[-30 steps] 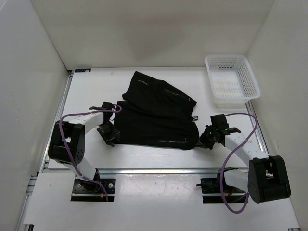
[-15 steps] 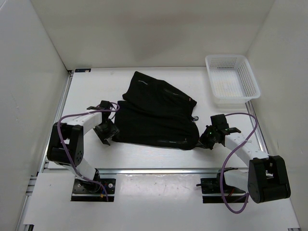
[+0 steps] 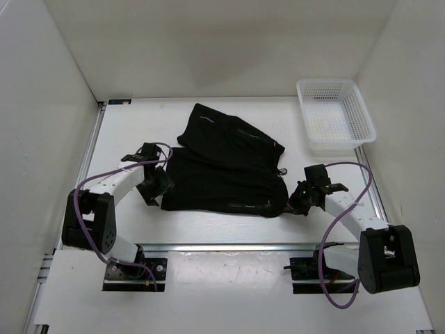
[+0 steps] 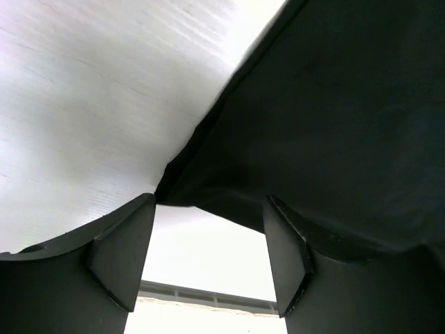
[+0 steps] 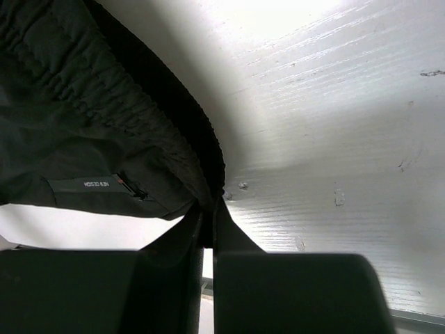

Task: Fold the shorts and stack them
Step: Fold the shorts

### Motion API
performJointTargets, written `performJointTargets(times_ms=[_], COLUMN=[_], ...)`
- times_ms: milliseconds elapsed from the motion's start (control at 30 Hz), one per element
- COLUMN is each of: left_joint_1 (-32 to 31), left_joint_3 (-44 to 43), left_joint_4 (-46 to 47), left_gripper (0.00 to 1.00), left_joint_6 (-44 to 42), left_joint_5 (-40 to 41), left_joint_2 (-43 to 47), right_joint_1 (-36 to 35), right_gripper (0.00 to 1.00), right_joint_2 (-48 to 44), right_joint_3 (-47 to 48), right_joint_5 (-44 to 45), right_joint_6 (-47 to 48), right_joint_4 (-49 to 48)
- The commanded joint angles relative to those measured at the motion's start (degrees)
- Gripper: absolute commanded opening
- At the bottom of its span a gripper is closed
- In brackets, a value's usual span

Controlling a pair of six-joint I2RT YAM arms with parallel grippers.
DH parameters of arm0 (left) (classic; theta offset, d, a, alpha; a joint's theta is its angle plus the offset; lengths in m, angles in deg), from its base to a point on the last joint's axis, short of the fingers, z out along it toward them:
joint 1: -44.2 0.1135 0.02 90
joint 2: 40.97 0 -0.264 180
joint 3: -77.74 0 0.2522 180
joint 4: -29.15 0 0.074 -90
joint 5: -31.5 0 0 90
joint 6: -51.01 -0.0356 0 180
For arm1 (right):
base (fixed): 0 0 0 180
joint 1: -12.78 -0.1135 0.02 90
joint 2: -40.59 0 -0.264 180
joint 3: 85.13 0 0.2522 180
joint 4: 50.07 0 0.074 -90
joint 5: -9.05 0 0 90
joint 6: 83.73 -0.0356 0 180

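Shorts (image 3: 226, 167) lie mid-table; left gripper (image 3: 156, 186) has moved in to their left edge.
Left fingers spread around the hem; right gripper (image 3: 292, 203) pinches the right corner. White basket (image 3: 358, 111) sits well apart, far right.

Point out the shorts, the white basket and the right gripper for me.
shorts (image 3: 226, 167): top external view, middle of the black fabric.
white basket (image 3: 335, 115): top external view, its bare mesh floor.
right gripper (image 5: 208, 219): right wrist view, between fingertips pinched on the waistband.
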Motion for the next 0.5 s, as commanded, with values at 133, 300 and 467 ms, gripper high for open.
performJointTargets(times_ms=[133,300,467], left_joint_1=[-0.29,-0.29,-0.82], left_joint_3=[2.11,1.50,-2.18], left_joint_4=[2.48,4.42,4.95], left_gripper=[0.75,0.65,0.14], left_joint_6=[0.27,0.89,-0.43], left_joint_5=[-0.64,-0.64,-1.17], left_joint_2=[-3.79,-7.92,-10.12], right_joint_1=[0.21,0.21,0.21], right_gripper=[0.00,0.00,0.00], right_joint_2=[0.04,-0.49,-0.49], right_joint_3=[2.28,1.76,1.75], right_joint_5=[0.53,0.53,0.53], right_joint_6=[1.79,1.80,2.42], right_joint_4=[1.66,1.66,1.66])
